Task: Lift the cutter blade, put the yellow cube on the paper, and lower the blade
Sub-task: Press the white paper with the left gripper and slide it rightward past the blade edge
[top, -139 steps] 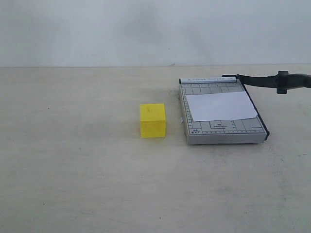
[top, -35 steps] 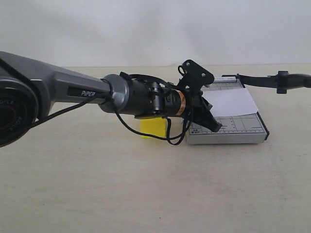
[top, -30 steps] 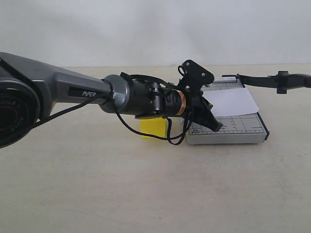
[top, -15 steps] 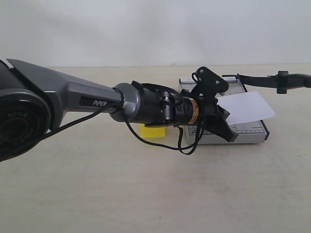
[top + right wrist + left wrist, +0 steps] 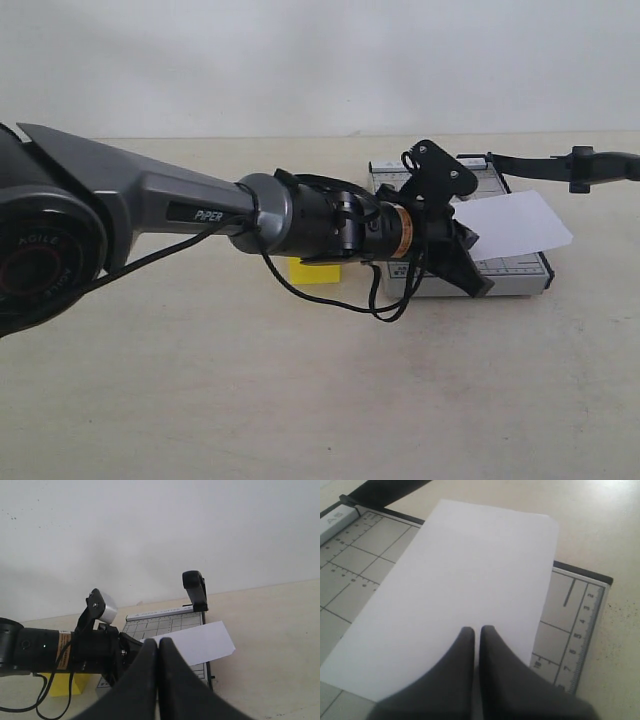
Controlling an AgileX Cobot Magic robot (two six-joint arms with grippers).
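Only one arm reaches into the open scene, the left one, a grey tube with "PiPER" in white letters along it and "AGILE" curving round the big joint at the near left. An orange band on its wrist carries small print I cannot read.

The left gripper (image 5: 483, 284) hangs over the near part of the grey base (image 5: 520, 272). From its own camera its fingers (image 5: 465, 652) are pressed together with only a slit between them, their tips over the paper (image 5: 525, 225). I cannot tell whether they press on it.

There is one sheet of paper. It lies askew on the base, and its right end sticks out past the right edge.

The base is ruled in a grid with numbered scales, and its far strip bears what looks like "A5".

The single cutter blade (image 5: 545, 166) is raised, hinged at the far right corner of the base, with its thick handle running off to the right.

One yellow cube (image 5: 310, 271) sits on the table (image 5: 300, 400) left of the base, mostly hidden behind the arm.

The right gripper (image 5: 158, 644) shows only in its own camera, its fingers closed on nothing and held above the table, well apart from the base.
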